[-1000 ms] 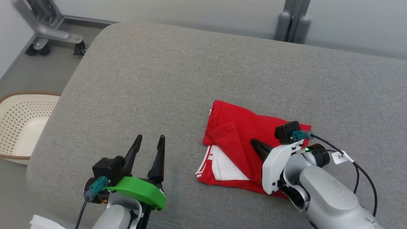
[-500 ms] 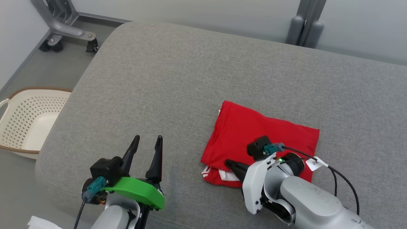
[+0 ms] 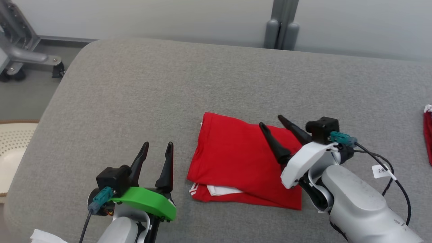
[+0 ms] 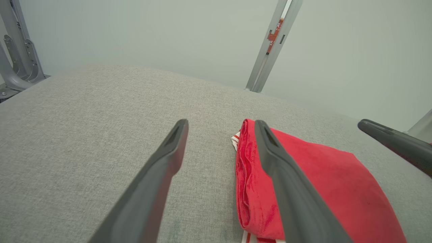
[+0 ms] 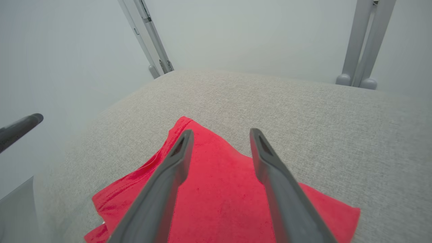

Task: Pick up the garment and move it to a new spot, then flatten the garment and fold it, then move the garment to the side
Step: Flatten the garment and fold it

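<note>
At the near left, the left gripper (image 3: 158,145) hovers over the grey worktop (image 3: 152,94), fingers apart, empty and pointing away. At the near right, the right arm reaches in from the corner. The right gripper (image 3: 271,121) is angled far-left with its fingers spread above the right part of the garment (image 3: 236,152), holding nothing. A white tag (image 3: 381,171) on the arm's cable bears writing too small to read. The garment lies folded in a rectangle mid-worktop, with a striped white sleeve showing at its near-left edge. A cream basket (image 3: 10,148) sits left and a dark red cloth (image 3: 428,133) right. Beyond are a wheeled metal frame (image 3: 20,57) and a grey post (image 3: 281,27).
</note>
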Tool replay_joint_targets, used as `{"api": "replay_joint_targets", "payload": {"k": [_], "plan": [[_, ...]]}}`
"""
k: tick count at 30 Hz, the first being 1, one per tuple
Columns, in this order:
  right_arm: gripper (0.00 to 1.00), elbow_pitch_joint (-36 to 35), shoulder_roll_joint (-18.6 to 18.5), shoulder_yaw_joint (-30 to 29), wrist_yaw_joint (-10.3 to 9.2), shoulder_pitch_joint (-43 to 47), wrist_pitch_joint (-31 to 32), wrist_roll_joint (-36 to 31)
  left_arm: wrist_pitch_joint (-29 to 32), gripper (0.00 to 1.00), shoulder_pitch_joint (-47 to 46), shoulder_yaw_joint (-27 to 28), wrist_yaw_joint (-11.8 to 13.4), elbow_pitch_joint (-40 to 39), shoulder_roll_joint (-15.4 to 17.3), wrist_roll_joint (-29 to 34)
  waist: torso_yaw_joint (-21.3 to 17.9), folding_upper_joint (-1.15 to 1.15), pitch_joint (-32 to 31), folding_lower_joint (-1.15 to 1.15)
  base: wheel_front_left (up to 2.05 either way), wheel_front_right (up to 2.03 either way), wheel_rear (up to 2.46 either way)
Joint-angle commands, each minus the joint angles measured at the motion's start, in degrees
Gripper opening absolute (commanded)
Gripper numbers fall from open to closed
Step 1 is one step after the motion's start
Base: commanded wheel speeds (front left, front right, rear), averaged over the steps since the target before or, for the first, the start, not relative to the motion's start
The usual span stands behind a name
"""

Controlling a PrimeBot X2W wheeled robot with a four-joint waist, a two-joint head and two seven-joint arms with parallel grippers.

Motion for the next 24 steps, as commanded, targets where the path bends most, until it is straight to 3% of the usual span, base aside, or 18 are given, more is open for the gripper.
{"api": "replay_joint_targets", "payload": {"k": [1, 5, 13, 24], "plan": [[1.0, 0.2, 0.3, -2.5, 0.02, 1.7, -0.7, -1.4, -0.2, 1.0, -0.5, 0.4, 0.0, 0.4, -0.2, 0.3, -3.5, 0.0, -1.4, 0.0, 0.0, 0.0, 0.0], [1.0, -1.8, 1.0, -11.8, 0.02, 4.9, -1.4, -7.2, -0.2, 1.0, -1.3, 2.3, 0.4, 1.1, -0.6, 1.1, -6.4, 0.0, -2.1, 0.0, 0.0, 0.0, 0.0], [1.0, -13.4, 5.6, -29.6, 0.02, 17.3, -1.3, -20.5, -0.2, 1.0, 2.3, 8.4, -0.7, -0.6, -2.8, 5.5, -10.0, 0.0, -3.6, 0.0, 0.0, 0.0, 0.0], [1.0, -23.7, 9.7, -38.6, 0.02, 29.3, -1.3, -28.0, -0.2, 1.0, 9.5, 15.3, -3.1, -2.2, -4.8, 10.8, -10.7, 0.0, -5.2, 0.0, 0.0, 0.0, 0.0]]}}
